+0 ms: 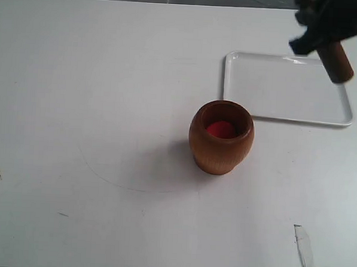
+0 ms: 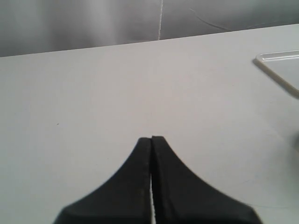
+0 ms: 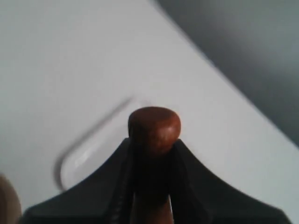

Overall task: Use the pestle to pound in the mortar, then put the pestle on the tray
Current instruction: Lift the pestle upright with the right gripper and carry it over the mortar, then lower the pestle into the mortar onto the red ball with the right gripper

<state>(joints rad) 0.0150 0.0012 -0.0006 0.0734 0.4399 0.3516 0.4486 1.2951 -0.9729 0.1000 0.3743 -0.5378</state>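
Observation:
The brown wooden mortar [image 1: 221,137] stands upright near the table's middle, with something red inside it. Behind it to the right lies the white tray [image 1: 270,90], whose corner shows in the left wrist view [image 2: 280,70] and blurred in the right wrist view [image 3: 86,156]. My right gripper [image 1: 320,34] hangs above the tray's far right corner, shut on the dark-brown pestle [image 1: 336,61], whose thick end points down toward the tray. The right wrist view has the pestle's rounded end [image 3: 153,128] sticking out between the fingers of the right gripper [image 3: 153,144]. My left gripper [image 2: 152,138] is shut and empty over bare table.
The white table [image 1: 96,105] runs to a far edge with a grey wall behind. A strip of clear tape [image 1: 303,247] lies at the front right, and small marks dot the front left.

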